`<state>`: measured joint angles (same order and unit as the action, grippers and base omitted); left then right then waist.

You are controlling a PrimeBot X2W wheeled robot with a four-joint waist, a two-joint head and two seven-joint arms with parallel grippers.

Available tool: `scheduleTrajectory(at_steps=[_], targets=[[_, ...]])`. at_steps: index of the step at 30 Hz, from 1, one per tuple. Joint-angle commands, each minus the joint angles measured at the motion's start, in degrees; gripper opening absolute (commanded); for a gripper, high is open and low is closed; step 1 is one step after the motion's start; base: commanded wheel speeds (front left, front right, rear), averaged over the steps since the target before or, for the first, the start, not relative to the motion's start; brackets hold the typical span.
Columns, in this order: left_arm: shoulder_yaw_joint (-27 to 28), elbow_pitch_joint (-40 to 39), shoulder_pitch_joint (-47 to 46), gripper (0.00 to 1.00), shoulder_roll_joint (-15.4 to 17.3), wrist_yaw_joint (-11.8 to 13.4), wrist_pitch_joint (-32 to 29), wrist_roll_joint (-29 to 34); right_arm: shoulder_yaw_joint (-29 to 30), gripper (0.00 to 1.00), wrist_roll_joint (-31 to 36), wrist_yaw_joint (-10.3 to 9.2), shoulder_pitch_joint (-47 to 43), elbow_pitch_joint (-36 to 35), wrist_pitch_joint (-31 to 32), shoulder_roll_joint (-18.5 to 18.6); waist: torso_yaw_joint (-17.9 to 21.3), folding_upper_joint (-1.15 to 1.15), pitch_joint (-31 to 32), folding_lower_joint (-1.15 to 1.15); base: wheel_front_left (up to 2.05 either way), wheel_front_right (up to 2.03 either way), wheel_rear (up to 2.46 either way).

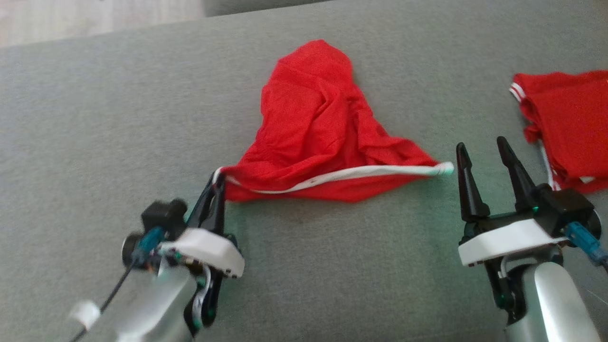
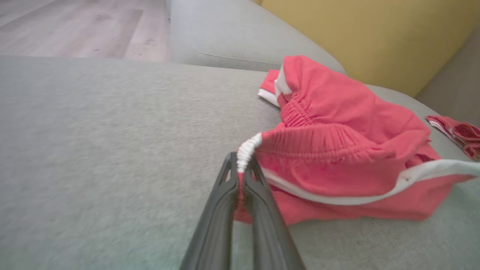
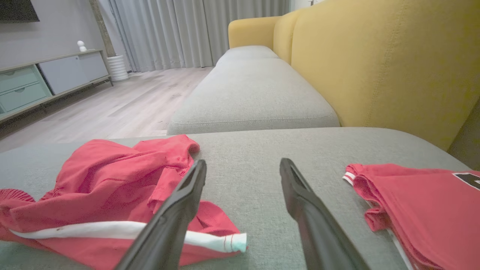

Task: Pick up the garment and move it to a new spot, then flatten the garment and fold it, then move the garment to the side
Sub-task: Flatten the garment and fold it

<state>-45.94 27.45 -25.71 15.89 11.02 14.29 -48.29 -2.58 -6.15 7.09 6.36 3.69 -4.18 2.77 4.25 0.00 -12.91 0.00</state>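
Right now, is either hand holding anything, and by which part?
The left hand is shut on the crumpled red fabric shorts with a white stripe, pinching the gathered white end of the waistband. The right hand is open and empty.
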Motion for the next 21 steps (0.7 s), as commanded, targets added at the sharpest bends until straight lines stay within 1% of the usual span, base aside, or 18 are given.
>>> scheduleTrajectory(at_steps=[1, 3, 4, 5, 6, 8, 11, 15, 17, 21], targets=[[3.7, -2.0, 0.9, 0.0, 0.6, 1.1, 0.7, 0.6, -1.5, 1.0, -0.1, 0.4, 0.7, -2.3, 0.2, 0.1, -1.6, 0.0, 1.2, 0.0, 0.0, 0.0, 0.0], [6.5, -2.3, 4.4, 0.0, -0.6, 2.0, 0.7, 0.4, -1.8, 1.0, -0.1, 0.4, 0.7, -2.2, 0.4, 0.1, -2.3, 0.0, 2.1, 0.0, 0.0, 0.0, 0.0], [7.3, -2.0, 5.9, 0.02, -1.2, 2.2, 0.7, 0.2, -1.8, 1.0, -0.2, 0.4, 0.6, -2.2, 0.5, 0.1, -2.5, 0.0, 2.5, 0.0, 0.0, 0.0, 0.0], [7.5, -1.5, 7.3, 0.63, -1.8, 1.9, 0.7, -0.4, -1.8, 1.0, -0.2, 0.4, 0.5, -2.1, 0.7, 0.1, -2.8, 0.0, 3.0, 0.0, 0.0, 0.0, 0.0], [7.6, -1.3, 8.2, 1.0, -2.1, 1.3, 0.7, -0.8, -1.8, 1.0, -0.2, 0.4, 0.4, -2.0, 0.8, 0.1, -3.0, 0.0, 3.5, 0.0, 0.0, 0.0, 0.0], [8.5, -1.5, 9.3, 1.0, -2.3, 0.1, 0.7, -0.9, -1.7, 1.0, -0.1, 0.4, 0.0, -1.9, 1.1, 0.1, -3.4, 0.0, 4.5, 0.0, 0.0, 0.0, 0.0], [11.4, -4.1, 10.8, 1.0, -1.7, -1.9, 0.7, 1.0, -1.5, 1.0, -0.2, 0.4, -0.6, -1.9, 1.5, 0.1, -3.7, 0.0, 5.9, 0.0, 0.0, 0.0, 0.0], [15.3, -9.1, 13.4, 1.0, 0.7, -5.0, 0.7, 6.2, -1.1, 1.0, 0.0, 0.4, -2.2, -2.0, 2.1, 0.1, -3.7, 0.0, 8.0, 0.0, 0.0, 0.0, 0.0], [17.9, -11.8, 14.6, 1.0, 2.0, -5.5, 0.7, 9.4, -0.8, 1.0, 0.2, 0.4, -3.0, -2.0, 2.6, 0.1, -3.6, 0.0, 8.9, 0.0, 0.0, 0.0, 0.0], [23.6, -16.4, 17.0, 1.0, 4.1, -5.5, 0.7, 14.4, 0.1, 1.0, 0.6, 0.4, -4.8, -2.2, 3.8, 0.1, -3.4, 0.0, 10.8, 0.0, 0.0, 0.0, 0.0]])
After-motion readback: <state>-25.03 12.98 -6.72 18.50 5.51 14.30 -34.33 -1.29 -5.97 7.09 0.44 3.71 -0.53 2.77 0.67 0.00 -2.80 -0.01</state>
